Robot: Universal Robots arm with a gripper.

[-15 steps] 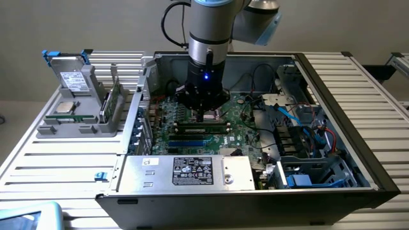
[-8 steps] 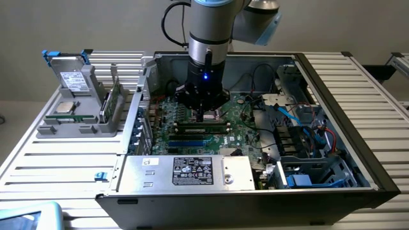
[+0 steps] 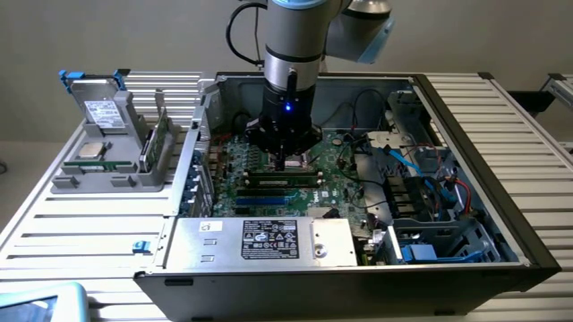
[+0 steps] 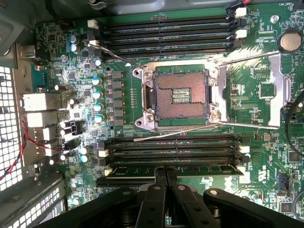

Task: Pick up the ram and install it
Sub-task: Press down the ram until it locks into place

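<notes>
The ram (image 3: 284, 178) is a long green stick lying along a black slot of the motherboard (image 3: 345, 194), just in front of the open processor socket (image 4: 179, 95). In the wrist view the ram (image 4: 204, 169) sits seated along its slot, with the white latches at its ends. My gripper (image 3: 281, 163) is shut, its two black fingers (image 4: 159, 183) pressed together. The fingertips hover just above the ram's top edge near its middle, and nothing is held between them.
The open computer case (image 3: 465, 121) surrounds the arm, with cables (image 3: 421, 168) at the exterior view's right and a labelled metal box (image 3: 268, 240) in front. A grey holder (image 3: 107, 178) outside the case carries a drive (image 3: 106, 111), a processor chip (image 3: 92, 149) and a green stick (image 3: 154, 144).
</notes>
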